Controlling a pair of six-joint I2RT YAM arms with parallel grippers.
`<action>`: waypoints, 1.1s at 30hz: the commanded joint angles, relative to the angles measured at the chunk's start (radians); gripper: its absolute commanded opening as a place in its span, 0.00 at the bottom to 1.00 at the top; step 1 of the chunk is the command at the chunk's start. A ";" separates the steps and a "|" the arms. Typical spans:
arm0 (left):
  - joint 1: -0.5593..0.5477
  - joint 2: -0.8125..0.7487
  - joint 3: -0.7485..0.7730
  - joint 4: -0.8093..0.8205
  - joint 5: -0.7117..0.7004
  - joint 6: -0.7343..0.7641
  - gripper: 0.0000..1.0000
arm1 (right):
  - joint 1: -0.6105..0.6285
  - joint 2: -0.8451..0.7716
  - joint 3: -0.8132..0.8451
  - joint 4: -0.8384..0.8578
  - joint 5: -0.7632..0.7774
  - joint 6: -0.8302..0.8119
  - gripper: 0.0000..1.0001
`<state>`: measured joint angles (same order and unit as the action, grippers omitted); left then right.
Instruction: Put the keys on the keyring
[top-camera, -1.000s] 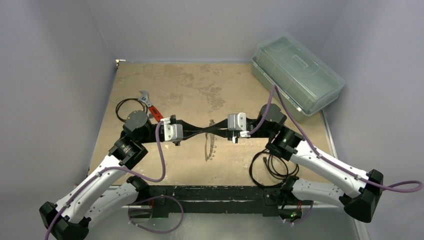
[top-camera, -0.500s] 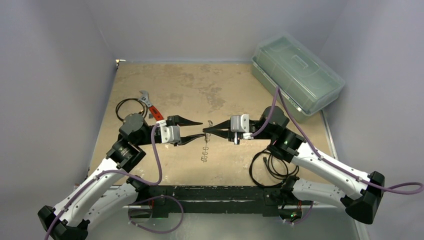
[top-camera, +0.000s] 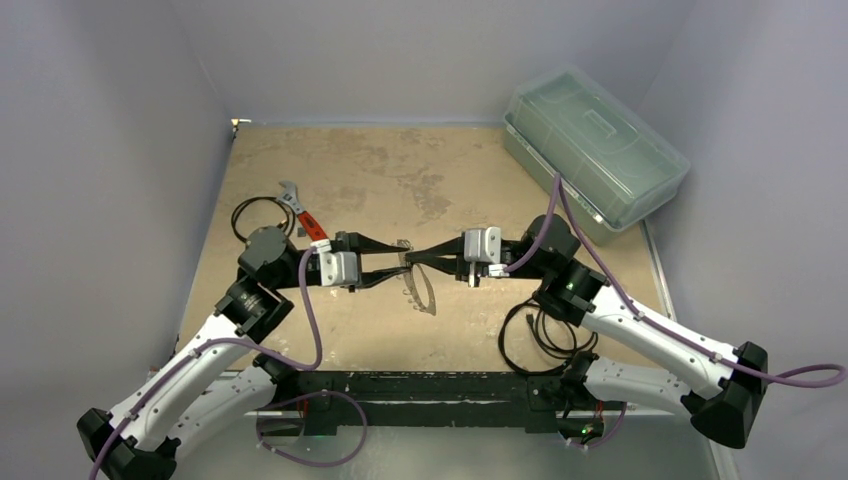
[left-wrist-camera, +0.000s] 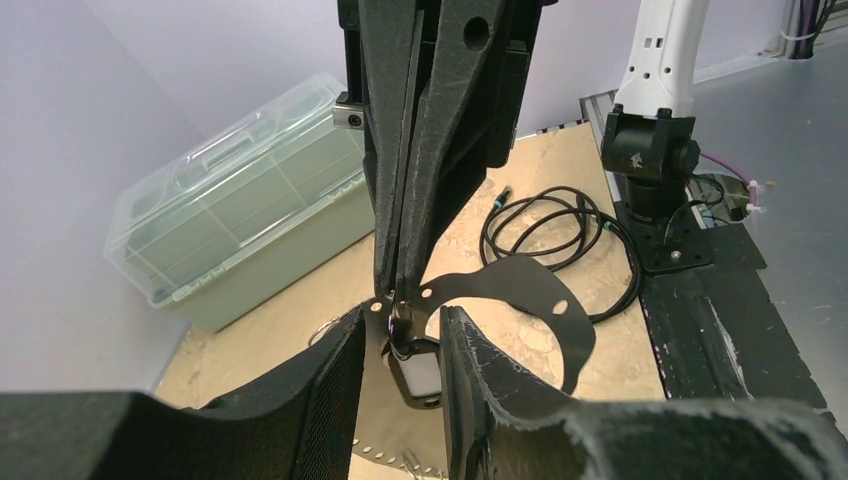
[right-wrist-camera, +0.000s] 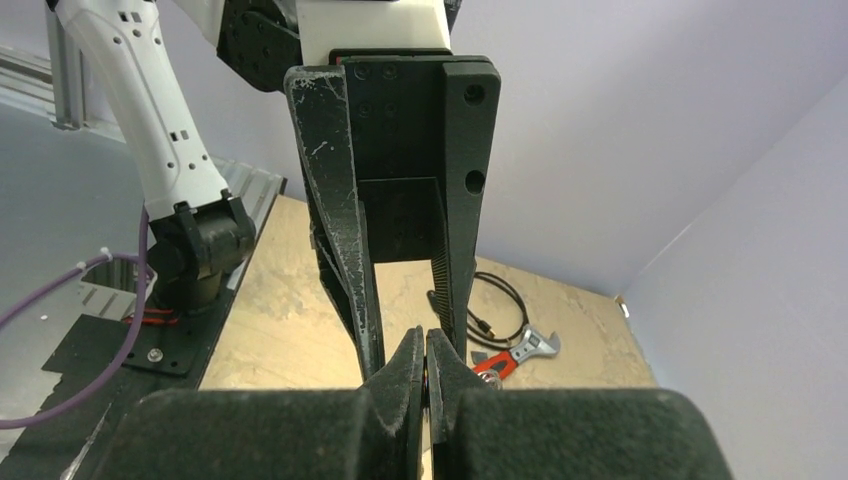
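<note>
My right gripper (top-camera: 412, 262) is shut on the keyring (top-camera: 420, 298), a flat grey metal plate that hangs tilted below its tips over the table's middle. In the left wrist view the right gripper (left-wrist-camera: 395, 295) comes down from above, and the key (left-wrist-camera: 420, 365), a small black head with a pale face, hangs from its tip. My left gripper (top-camera: 402, 258) is open, one finger on each side of the key and the right tips, touching nothing. In the right wrist view my shut right gripper (right-wrist-camera: 426, 345) hides the key, and the left gripper's fingers (right-wrist-camera: 340, 240) stand behind it.
A red-handled wrench (top-camera: 300, 212) and a coiled black cable (top-camera: 250, 215) lie at the left rear. Another black cable (top-camera: 545, 335) lies at the right front. A clear lidded box (top-camera: 595, 145) stands at the back right.
My left gripper let go and backed off left, then came back open around the right gripper's tips. The keyring stayed in the right gripper and swung to a new tilt.
</note>
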<state>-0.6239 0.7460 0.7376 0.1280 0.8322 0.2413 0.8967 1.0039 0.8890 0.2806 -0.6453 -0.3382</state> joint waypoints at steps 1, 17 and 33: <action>0.002 0.008 -0.009 0.043 0.030 -0.026 0.32 | 0.002 -0.014 -0.005 0.092 0.005 0.021 0.00; 0.009 0.041 0.004 0.065 0.047 -0.051 0.00 | 0.002 0.002 0.000 0.093 -0.026 0.048 0.00; 0.013 0.072 0.049 -0.111 -0.041 0.066 0.00 | 0.002 0.065 0.348 -0.702 0.217 -0.257 0.63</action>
<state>-0.6163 0.8131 0.7387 0.0093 0.8059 0.2775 0.8967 1.0195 1.1343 -0.1753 -0.4828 -0.5079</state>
